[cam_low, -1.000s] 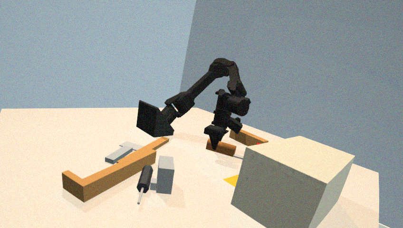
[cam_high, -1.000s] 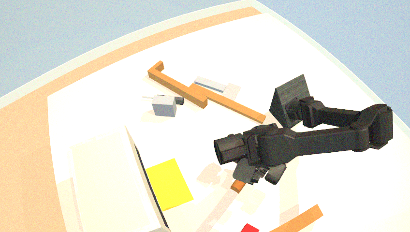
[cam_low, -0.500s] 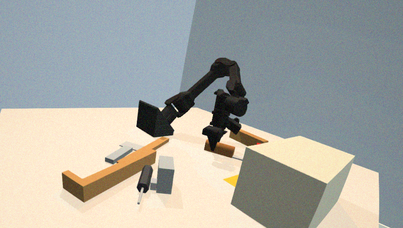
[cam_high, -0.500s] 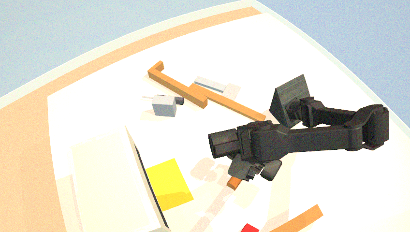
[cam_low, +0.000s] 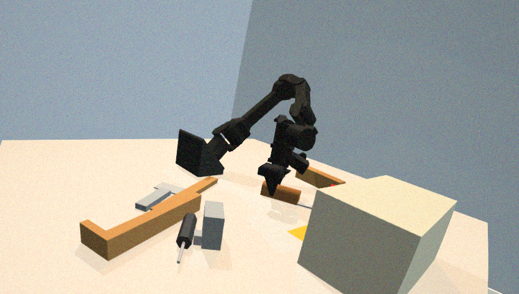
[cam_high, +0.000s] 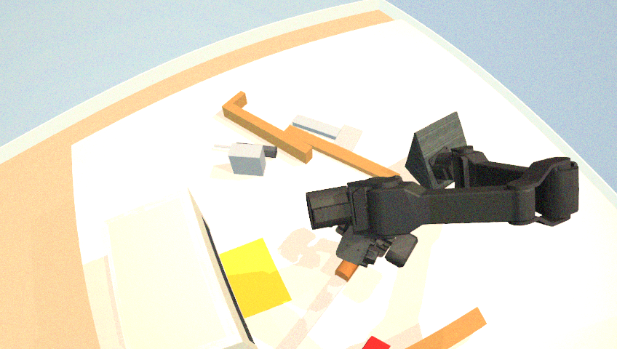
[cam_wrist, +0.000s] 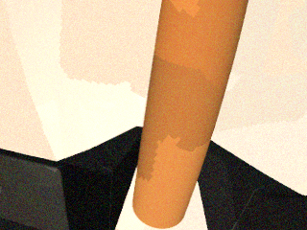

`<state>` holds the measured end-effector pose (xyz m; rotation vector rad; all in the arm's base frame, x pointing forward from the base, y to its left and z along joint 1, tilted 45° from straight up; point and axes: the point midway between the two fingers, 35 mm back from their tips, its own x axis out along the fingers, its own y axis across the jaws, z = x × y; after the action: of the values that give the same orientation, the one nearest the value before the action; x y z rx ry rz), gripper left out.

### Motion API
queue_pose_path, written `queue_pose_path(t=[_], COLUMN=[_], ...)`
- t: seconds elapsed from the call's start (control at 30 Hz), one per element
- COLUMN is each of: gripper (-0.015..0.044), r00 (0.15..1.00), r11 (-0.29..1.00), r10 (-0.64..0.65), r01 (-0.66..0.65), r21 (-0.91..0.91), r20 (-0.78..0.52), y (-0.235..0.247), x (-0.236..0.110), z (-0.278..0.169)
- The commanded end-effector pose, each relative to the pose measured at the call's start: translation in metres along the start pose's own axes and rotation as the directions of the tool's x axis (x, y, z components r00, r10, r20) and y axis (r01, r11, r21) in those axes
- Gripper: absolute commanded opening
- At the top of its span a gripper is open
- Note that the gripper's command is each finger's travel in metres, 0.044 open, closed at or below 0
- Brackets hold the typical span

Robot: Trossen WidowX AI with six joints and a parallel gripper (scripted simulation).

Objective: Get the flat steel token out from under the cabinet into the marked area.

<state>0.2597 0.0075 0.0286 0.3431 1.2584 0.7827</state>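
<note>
The claw point(cam_low: 272, 190) is pinching an orange rod point(cam_low: 282, 193) near one end. The rod's long axis runs toward the cabinet point(cam_low: 368, 233) and the yellow marked area point(cam_high: 253, 276). I can't spot the token, presumably it's under the cabinet.

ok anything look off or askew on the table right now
Nothing damaged or spilled. The claw is shut on an orange cylindrical rod. A long orange L-shaped bar lies loosely among a grey block and a grey flat plate, which looks untidy, not wrong.

Bare test bench: a table point(cam_low: 43, 174) before plain blue walls point(cam_low: 109, 65).
</note>
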Motion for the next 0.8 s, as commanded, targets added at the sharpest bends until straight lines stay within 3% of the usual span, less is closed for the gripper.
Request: queue_pose_path(t=[0.0,0.77], gripper=[0.0000,0.0000], r00=[1.000,1.000], r11=[1.000,1.000], r10=[-0.003,-0.005], r01=[0.003,0.005], r21=[0.000,-0.002], r20=[0.003,0.003], y=[-0.004,-0.030], x=[-0.001,-0.001], z=[0.000,-0.011])
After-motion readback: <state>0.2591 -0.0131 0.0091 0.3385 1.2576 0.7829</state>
